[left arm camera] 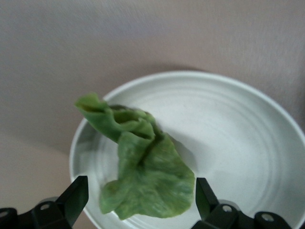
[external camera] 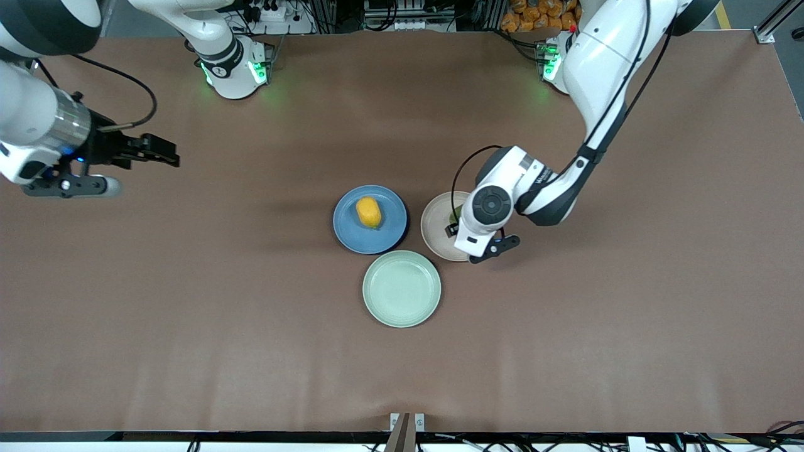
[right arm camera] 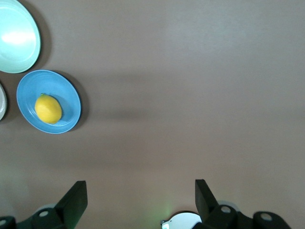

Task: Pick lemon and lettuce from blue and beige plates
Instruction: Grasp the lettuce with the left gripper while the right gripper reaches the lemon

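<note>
The lemon (external camera: 369,212) lies on the blue plate (external camera: 352,235) at the table's middle. The lettuce (left arm camera: 143,176) lies crumpled on the beige plate (left arm camera: 238,124), beside the blue plate toward the left arm's end. In the front view only a sliver of the lettuce (external camera: 453,216) shows on the beige plate (external camera: 434,229) under the left arm's hand. My left gripper (left arm camera: 140,193) is open, low over the beige plate, with one finger on each side of the leaf. My right gripper (external camera: 164,154) is open and empty, held up over bare table at the right arm's end. The right wrist view shows the lemon (right arm camera: 48,109) on the blue plate (right arm camera: 69,93).
A pale mint-green plate (external camera: 402,289) stands empty, nearer the front camera than the other two plates and touching close to both. It also shows in the right wrist view (right arm camera: 16,36). The brown table (external camera: 188,326) spreads wide all around the plates.
</note>
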Controlling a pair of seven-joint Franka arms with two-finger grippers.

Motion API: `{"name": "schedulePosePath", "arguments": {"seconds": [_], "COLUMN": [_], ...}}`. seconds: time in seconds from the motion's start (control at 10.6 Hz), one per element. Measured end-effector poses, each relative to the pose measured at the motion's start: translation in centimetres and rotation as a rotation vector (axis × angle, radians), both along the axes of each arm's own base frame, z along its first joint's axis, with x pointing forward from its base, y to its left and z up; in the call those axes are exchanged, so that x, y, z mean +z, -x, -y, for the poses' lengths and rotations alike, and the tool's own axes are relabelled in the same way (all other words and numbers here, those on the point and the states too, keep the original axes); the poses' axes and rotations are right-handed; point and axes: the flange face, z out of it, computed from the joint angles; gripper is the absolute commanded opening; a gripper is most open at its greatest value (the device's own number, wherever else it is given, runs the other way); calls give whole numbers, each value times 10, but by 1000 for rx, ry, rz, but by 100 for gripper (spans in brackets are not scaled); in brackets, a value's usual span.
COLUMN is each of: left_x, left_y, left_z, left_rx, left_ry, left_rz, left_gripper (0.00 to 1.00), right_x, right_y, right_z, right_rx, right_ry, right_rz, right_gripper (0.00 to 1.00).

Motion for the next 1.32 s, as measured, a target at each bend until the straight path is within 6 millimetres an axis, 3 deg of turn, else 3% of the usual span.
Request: {"name": "schedulePosePath", "arguments": {"seconds": [0.19,0.38,0.56,0.85,1.03,1.13,1.32], "left_x": [-10,-12,-9,-1,13,33,95], "left_y": [5,3,-1,-6,-12,-19,-38], "left_z": [4,2,2,5,6,4,-16], "left_rx": [-7,-2,29,72,90,95,124], "left_ry": [-9,-11,-13,-12,-6,-4,-16], "left_rz": [-6,-7,4,21,44,64,113], "left_gripper": [46,19,0,0,0,0,0], "right_x": [-25,-70,-118,-184,-227,-242,-258], "right_y": [-10,-20,-23,-10,6,16,29], "right_z": [-42,-91,-141,-215,-245,-258,-274], "right_rx": [35,7,-37,-58,-37,-36,-43], "right_ry": [-5,-5,-5,-13,-24,-26,-18], "right_rz": [12,41,44,51,63,65,76], "right_gripper": [100,100,100,100,100,100,100]}}
